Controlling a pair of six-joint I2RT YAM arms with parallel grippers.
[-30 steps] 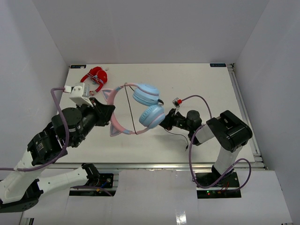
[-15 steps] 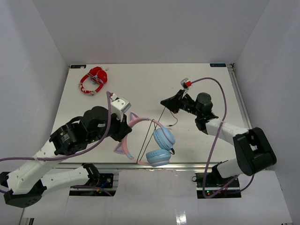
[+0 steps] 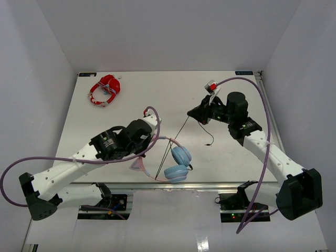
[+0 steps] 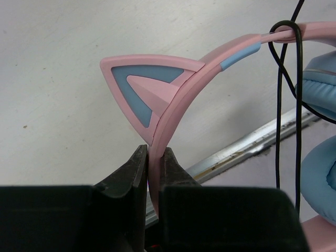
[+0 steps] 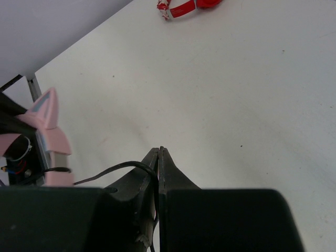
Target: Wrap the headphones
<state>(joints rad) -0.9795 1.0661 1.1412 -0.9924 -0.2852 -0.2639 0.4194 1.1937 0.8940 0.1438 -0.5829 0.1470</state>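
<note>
The headphones [image 3: 176, 163] hang near the table's front edge, with pink cat-ear headband [image 4: 178, 100] and light blue ear cups [image 3: 180, 155]. My left gripper [image 4: 152, 157] is shut on the headband just below a cat ear; in the top view the gripper [image 3: 148, 149] sits left of the cups. The thin black cable [image 3: 176, 140] runs taut from the headband up to my right gripper [image 3: 192, 113], which is shut on it [image 5: 159, 152]. The cable loops round the headband [image 4: 286, 31]. Its loose end [image 3: 209, 139] dangles below the right gripper.
Red-and-white headphones [image 3: 105, 89] lie at the table's far left corner, also in the right wrist view [image 5: 186, 6]. The table's metal front rail [image 4: 252, 147] runs just in front of the held headband. White walls enclose the table on three sides.
My left arm carried the headphones from the table's middle down towards the front edge. My right gripper moved up and back right, pulling the cable taut.
</note>
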